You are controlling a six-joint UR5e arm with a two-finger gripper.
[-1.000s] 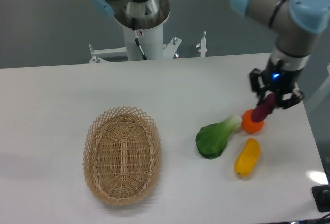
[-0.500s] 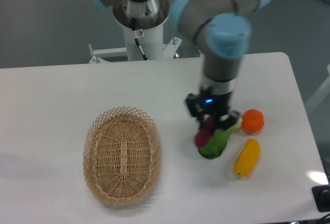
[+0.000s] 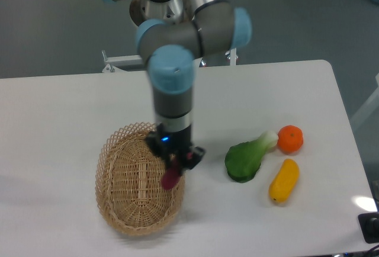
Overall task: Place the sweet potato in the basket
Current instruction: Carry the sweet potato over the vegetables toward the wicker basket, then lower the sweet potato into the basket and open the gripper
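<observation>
Your black two-finger gripper (image 3: 175, 157) is clenched on the small dark magenta sweet potato (image 3: 172, 176), which hangs tilted over the right rim of the oval tan wicker basket (image 3: 127, 209) at lower centre-left of the frame. On the white counter (image 3: 59, 115) you have one basket, one green leafy vegetable (image 3: 246, 159), one round orange (image 3: 290, 138) and one yellow oblong fruit (image 3: 283, 180). The gripper's fingers hide the tuber's upper end.
</observation>
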